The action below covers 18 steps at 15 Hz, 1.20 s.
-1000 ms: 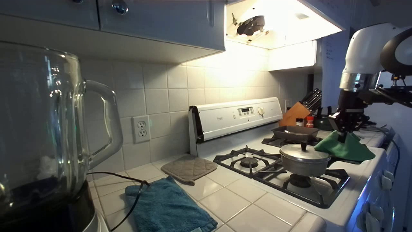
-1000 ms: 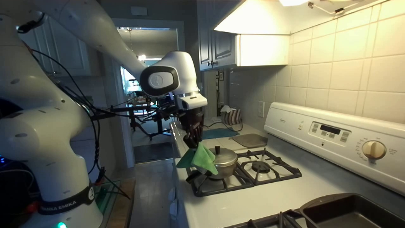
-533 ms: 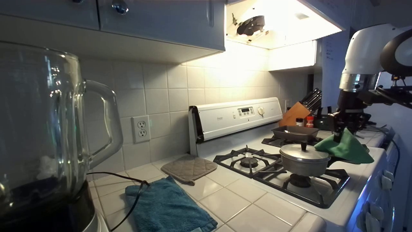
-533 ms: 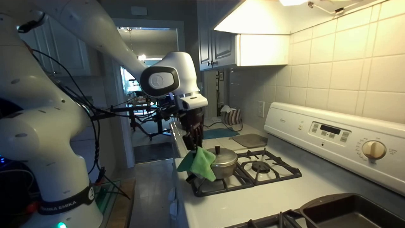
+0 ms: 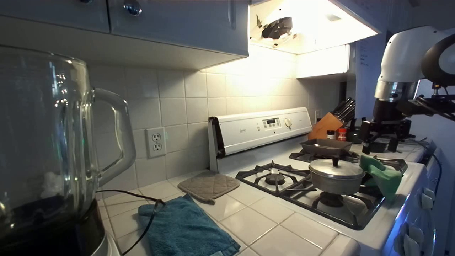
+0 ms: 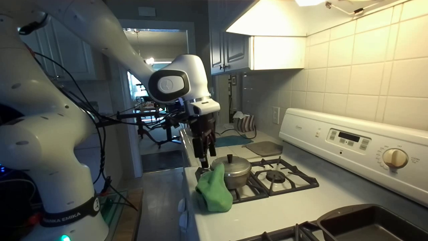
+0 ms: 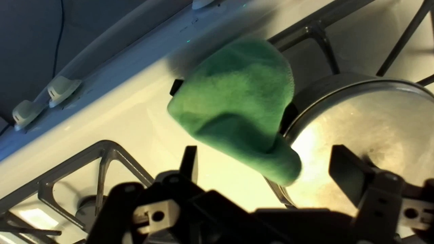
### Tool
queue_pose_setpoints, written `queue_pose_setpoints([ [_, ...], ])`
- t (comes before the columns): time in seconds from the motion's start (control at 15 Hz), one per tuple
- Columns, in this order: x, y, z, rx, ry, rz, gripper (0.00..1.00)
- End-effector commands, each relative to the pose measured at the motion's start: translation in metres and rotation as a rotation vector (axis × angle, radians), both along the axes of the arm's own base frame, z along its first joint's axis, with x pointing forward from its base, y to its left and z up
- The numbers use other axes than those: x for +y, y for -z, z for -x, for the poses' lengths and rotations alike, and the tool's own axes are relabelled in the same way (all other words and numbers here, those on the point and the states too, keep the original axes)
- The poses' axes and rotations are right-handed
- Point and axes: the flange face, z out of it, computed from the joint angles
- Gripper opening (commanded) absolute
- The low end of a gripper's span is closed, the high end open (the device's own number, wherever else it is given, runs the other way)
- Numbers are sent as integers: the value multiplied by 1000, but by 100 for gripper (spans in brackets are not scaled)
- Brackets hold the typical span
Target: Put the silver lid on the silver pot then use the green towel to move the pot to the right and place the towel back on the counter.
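The silver pot stands on a burner grate, and the silver lid with its black knob sits on top of it. Over the pot's handle drapes the green towel, crumpled, with one folded end against the pot's rim. In the wrist view the towel hides most of the black handle; only small dark bits show at either side. My gripper is open wide, its fingers apart and nothing between them. Both exterior views show the gripper just above the towel, apart from it.
A dark baking pan rests on another burner. Free burner grates lie beside the pot. On the tiled counter are a grey potholder and a blue towel. Knobs line the stove's front edge.
My gripper has opened and let go of the green towel. The towel has dropped and slumped down around the handle, towards the stove's front. Pot and lid have not moved.
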Motion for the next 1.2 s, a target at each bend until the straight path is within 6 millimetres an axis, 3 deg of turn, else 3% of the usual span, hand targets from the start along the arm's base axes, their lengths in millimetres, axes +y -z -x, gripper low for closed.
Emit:
queue_pose_setpoints([
  [0.0, 1, -2, -2, -3, -81, 58, 100],
  [0.73, 9, 17, -6, 100, -527, 93, 100],
  [1.13, 9, 26, -23, 142, -698, 114, 100],
])
